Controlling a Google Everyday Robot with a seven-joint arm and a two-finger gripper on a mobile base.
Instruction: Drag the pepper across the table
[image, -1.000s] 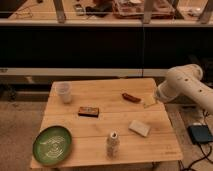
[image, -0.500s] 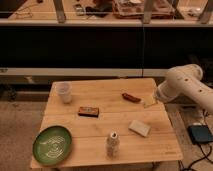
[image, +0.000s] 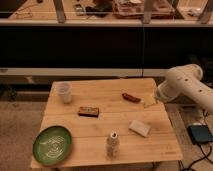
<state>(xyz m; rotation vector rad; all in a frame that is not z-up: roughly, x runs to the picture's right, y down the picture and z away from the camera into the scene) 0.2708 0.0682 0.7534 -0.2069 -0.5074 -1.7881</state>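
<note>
In the camera view, the pepper (image: 131, 97) is found on the table (image: 90, 128), in the back right part of the top, at about 1 o'clock from the table's middle. It is a slim, dark-red, glossy thing. Its long axis is laid from 10 o'clock to 4 o'clock, with the lower end turned toward the arm.

The gripper (image: 149, 102) is held well above the table's right edge, carried by the rounded white arm (image: 181, 86) that comes in from 3 o'clock. Whether it is apart or closed cannot be told, and nothing is seen gripped. From the gripper the pepper lies at 9 to 10 o'clock, near but apart. The drag is judged to turn on that short gap being closed first.

The top is made of pale wooden planks, smooth-looking, with seams running left to right. Elsewhere a clear plastic cup (image: 63, 91) is seen at the back left and a flat brown box (image: 88, 111) near the middle. A green patterned plate (image: 52, 145) sits at the front left, a small pale bottle (image: 113, 144) at the front, and a white pad (image: 139, 128) at 5 o'clock from the pepper.
</note>
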